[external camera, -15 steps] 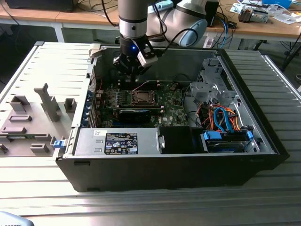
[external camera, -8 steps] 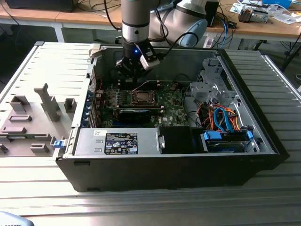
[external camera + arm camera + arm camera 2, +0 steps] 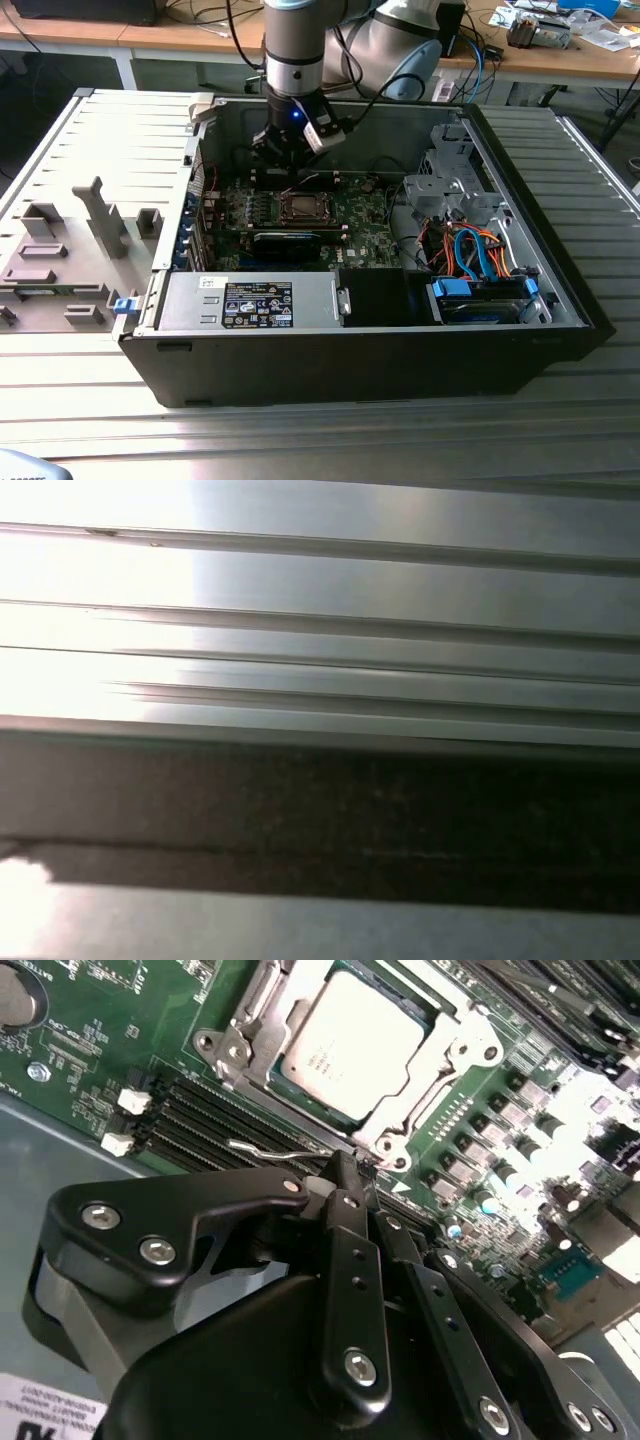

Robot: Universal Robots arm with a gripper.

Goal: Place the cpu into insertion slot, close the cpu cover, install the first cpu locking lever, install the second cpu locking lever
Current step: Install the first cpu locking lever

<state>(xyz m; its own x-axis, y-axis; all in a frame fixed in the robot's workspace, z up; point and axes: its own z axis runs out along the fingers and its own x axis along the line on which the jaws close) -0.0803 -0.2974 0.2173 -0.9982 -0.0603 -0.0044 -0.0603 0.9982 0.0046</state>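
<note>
My pincer (image 3: 345,1175) is hovering with fingers together, holding nothing, beside the locking lever (image 3: 262,1149); cpu (image 3: 350,1042) seated, cpu cover (image 3: 455,1060) closed; levering demands precise hooking.

You see the exterior view evenly lit and a little soft, with pale sheen across the ribbed metal table (image 3: 420,440) and deep shadow inside the open computer case (image 3: 370,345). A small blue light glows on the arm's wrist (image 3: 297,113). In the second wrist view, glare whitens the cpu (image 3: 350,1042) top and burns out the motherboard (image 3: 560,1130) toward its far edge, while the gripper (image 3: 350,1175) close to the lens looks dark and slightly blurred. In the first wrist view, strong glare washes out one side of grey ridged metal (image 3: 400,600), above a dim, unfocused band.
</note>
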